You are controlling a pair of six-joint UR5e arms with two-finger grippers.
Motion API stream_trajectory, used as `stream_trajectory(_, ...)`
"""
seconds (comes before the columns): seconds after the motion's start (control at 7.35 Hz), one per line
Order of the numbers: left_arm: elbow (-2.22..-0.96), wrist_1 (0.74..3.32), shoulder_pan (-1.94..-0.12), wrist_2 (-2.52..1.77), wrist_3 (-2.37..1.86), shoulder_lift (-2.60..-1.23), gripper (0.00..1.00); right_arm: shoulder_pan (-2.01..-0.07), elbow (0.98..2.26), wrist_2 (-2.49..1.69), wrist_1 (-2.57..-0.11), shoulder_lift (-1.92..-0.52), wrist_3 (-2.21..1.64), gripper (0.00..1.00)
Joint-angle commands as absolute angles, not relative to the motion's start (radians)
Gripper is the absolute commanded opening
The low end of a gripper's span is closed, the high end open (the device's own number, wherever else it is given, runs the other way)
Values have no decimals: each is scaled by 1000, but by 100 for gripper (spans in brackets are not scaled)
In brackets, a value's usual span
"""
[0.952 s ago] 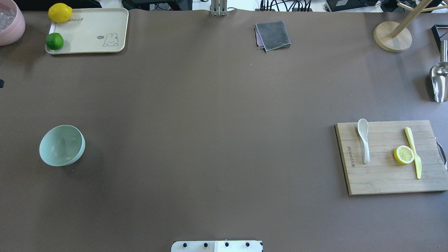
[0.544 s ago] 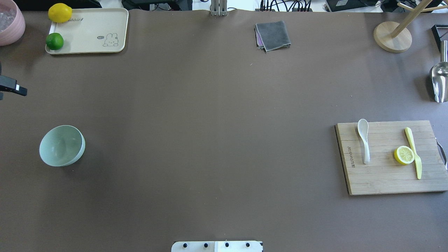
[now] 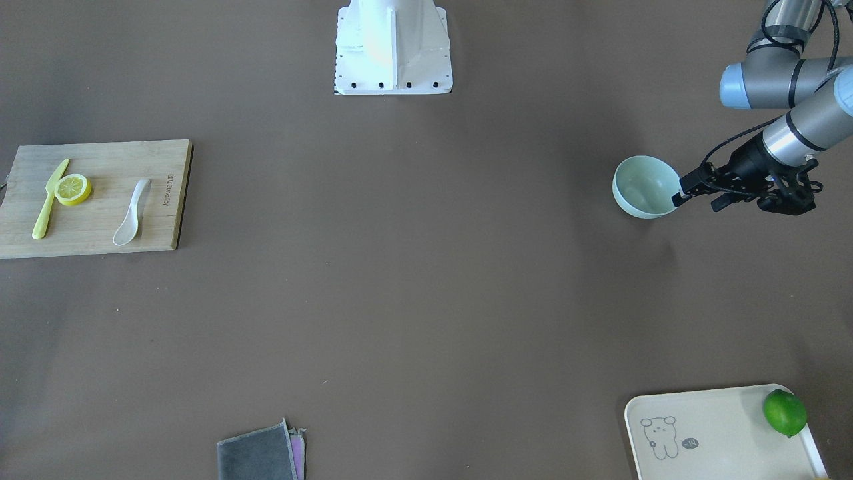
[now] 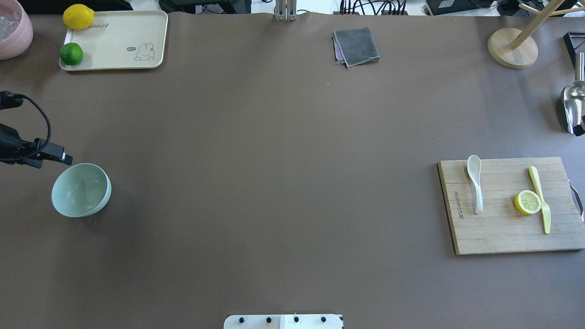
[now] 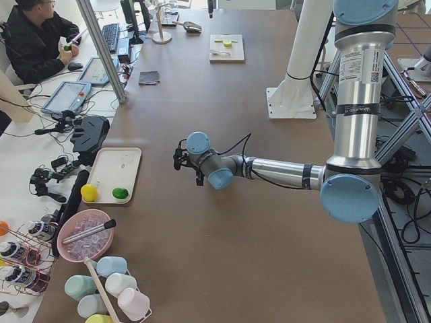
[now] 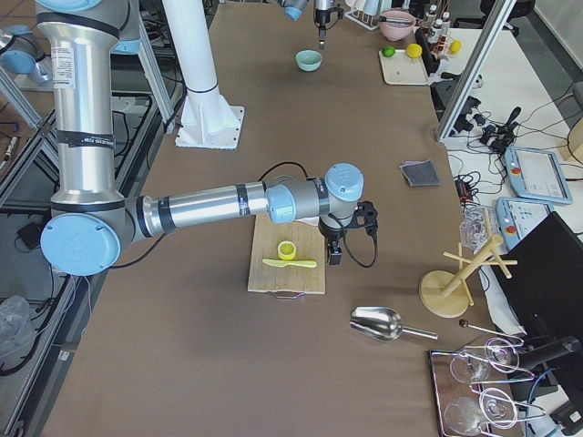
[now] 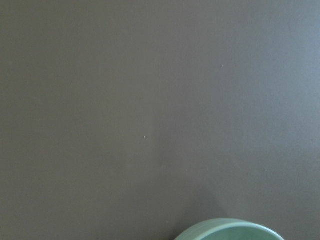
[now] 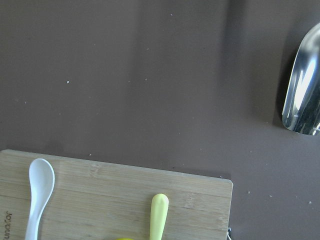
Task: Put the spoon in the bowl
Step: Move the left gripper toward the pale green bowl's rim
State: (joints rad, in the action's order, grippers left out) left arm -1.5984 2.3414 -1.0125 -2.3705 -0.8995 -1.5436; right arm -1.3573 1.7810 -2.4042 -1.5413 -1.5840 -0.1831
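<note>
The white spoon (image 4: pixel 475 183) lies on a wooden cutting board (image 4: pixel 498 233) at the table's right, scoop pointing away from the robot; it also shows in the right wrist view (image 8: pixel 39 192) and the front view (image 3: pixel 131 213). The mint-green bowl (image 4: pixel 81 189) stands empty at the left; its rim shows in the left wrist view (image 7: pixel 230 231). My left gripper (image 3: pixel 753 190) hovers just beside the bowl (image 3: pixel 645 187); it is open. My right gripper (image 6: pixel 335 246) hangs over the board's outer end; I cannot tell its state.
A yellow knife (image 4: pixel 540 199) and a lemon slice (image 4: pixel 528 202) share the board. A metal scoop (image 4: pixel 573 107) lies beyond it. A cream tray (image 4: pixel 114 41) with lemon and lime, a pink bowl (image 4: pixel 13 27), a grey cloth (image 4: pixel 356 45) and a wooden stand (image 4: pixel 512 48) line the far edge.
My left arm has come in from the overhead view's left edge and moved toward the bowl's rim. A dark bit of the right arm now shows at the right edge. Spoon and bowl are unmoved.
</note>
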Motion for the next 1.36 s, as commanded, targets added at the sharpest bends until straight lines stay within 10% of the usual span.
stream_trajectory(0.0,-1592,2377,-960,-2370,-899,-1504,97,-1322,1827,-2416,-1540,-1582,-311,100)
stream_trajectory(0.14,-1580,2388,-950,-2372,-900,-1503,91,-1319,1830,-2419,-1540,-1582,-319,100)
stream_trajectory(0.54,-1485,2549,-945,-2384,-905,-1502,1,-1318,1830,-2421,-1540,-1583,-318,100)
stream_trajectory(1.22,-1630,2540,-994,-2554,-1139,-1517,0,-1318,1833,-2416,-1542,-1585,-319,100)
